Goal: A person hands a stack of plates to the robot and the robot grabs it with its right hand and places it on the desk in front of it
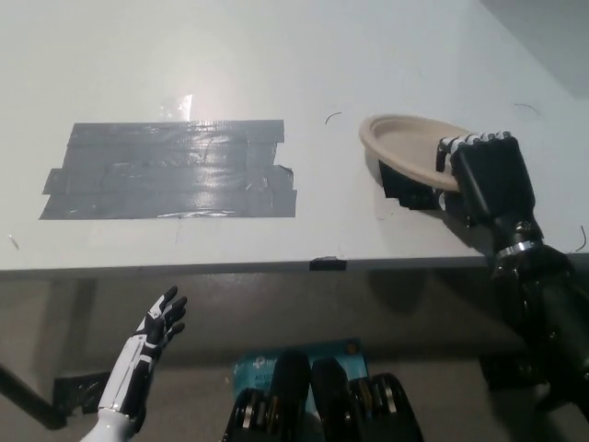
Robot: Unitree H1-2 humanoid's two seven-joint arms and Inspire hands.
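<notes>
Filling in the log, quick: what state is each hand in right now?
Left hand: open, holding nothing, low below the desk edge.
Right hand: shut on the stack of plates.
</notes>
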